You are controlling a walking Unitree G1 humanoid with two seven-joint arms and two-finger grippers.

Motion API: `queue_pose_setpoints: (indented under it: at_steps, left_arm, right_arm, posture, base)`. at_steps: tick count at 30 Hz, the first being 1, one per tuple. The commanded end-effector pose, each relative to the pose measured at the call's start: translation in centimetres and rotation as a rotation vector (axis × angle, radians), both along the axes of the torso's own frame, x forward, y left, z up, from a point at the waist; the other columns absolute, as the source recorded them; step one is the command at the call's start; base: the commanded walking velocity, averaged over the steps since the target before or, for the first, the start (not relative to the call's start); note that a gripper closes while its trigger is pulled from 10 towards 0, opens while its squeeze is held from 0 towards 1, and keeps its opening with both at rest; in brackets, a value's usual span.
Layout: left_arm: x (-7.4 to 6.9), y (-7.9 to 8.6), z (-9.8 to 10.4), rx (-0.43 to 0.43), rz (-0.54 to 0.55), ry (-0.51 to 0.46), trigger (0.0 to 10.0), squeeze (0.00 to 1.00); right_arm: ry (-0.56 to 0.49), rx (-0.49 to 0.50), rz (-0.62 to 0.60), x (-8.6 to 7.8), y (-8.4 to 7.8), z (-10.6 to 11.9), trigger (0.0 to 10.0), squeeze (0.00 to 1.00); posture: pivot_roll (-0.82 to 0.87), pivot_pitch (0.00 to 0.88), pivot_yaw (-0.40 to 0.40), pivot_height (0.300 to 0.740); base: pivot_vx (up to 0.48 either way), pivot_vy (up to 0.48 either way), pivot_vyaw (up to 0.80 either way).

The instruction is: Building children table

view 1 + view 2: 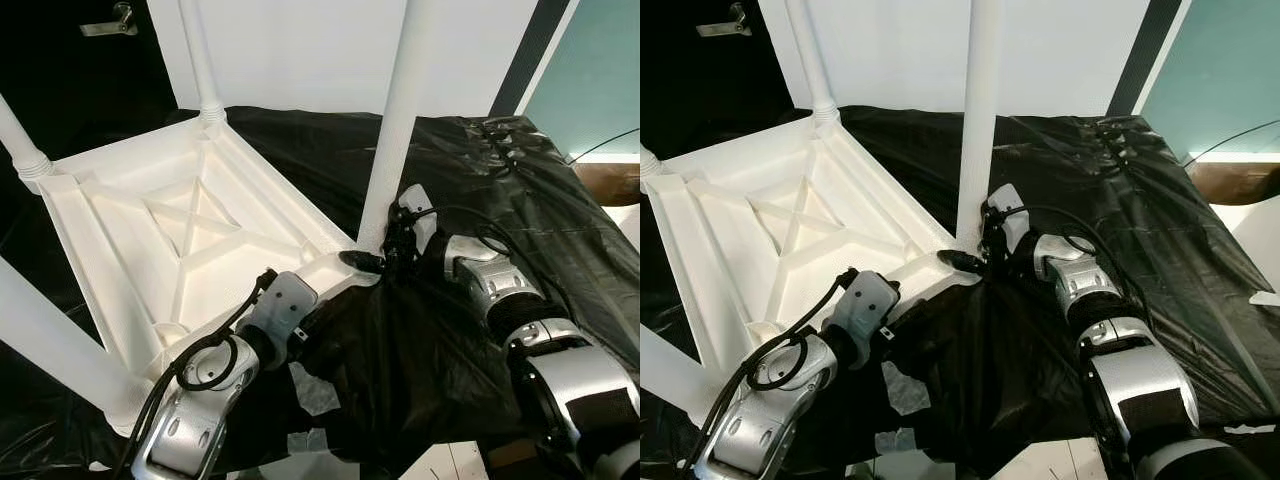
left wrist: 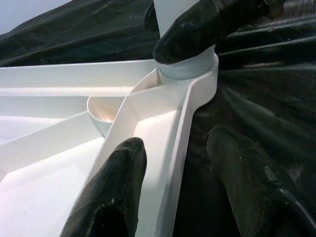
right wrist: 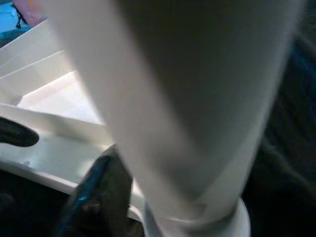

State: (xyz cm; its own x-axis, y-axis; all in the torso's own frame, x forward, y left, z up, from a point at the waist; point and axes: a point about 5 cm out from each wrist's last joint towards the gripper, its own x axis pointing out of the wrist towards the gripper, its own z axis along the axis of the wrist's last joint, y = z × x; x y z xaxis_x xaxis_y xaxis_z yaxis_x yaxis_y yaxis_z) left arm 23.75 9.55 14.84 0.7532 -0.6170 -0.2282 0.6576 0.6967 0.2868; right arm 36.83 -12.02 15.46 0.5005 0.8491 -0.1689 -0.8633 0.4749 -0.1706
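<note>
A white children's table [image 1: 190, 230] lies upside down on a black plastic sheet [image 1: 520, 180], its legs pointing up. My right gripper [image 1: 385, 255] is shut on the base of the near right leg [image 1: 400, 120], where it meets the corner socket [image 2: 190, 69]. One of its black fingers [image 2: 197, 29] lies across the leg's front. My left gripper [image 2: 175, 143] is open and straddles the table's frame rim [image 2: 168, 163] just short of that corner, with one finger [image 2: 116, 187] inside the frame and the other [image 2: 247, 187] outside on the sheet.
Three more legs stand up: the far one [image 1: 200, 60], one at the left edge [image 1: 20, 140] and a near left one [image 1: 50, 340]. A white wall [image 1: 300, 50] is behind, a dark door with a handle [image 1: 110, 22] at the far left, and a brown box [image 1: 610, 180] at the right.
</note>
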Motion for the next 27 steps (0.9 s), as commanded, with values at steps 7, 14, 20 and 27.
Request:
queue_pose_setpoints:
  at_steps: [7,14,20,27]
  left_arm:
    - [-0.3,-0.3,-0.3,0.001,0.009,0.009,10.0,0.00]
    - [-0.3,-0.3,-0.3,0.003,0.006,0.010,10.0,0.00]
    - [-0.2,-0.1,-0.3,0.006,0.007,0.011,10.0,0.00]
    - [-0.2,-0.2,-0.3,-0.006,0.017,0.010,10.0,0.00]
  right_arm:
    - [0.040,-0.008,-0.010,-0.3,-0.4,-0.9,0.0,0.00]
    - [0.067,0.049,-0.141,-0.4,0.3,-1.9,10.0,0.00]
    - [0.029,0.086,-0.292,-1.0,1.8,-2.6,10.0,0.00]
    - [0.032,0.136,-0.476,-2.0,3.2,-3.7,10.0,0.00]
  posture:
    - [0.17,0.043,-0.081,0.740]
    - [0.16,0.055,-0.084,0.740]
    - [0.15,0.065,-0.083,0.740]
    - [0.15,0.069,-0.073,0.740]
  base:
    - [0.000,0.000,0.00]
    - [0.000,0.000,0.00]
    - [0.000,0.000,0.00]
    - [0.000,0.000,0.00]
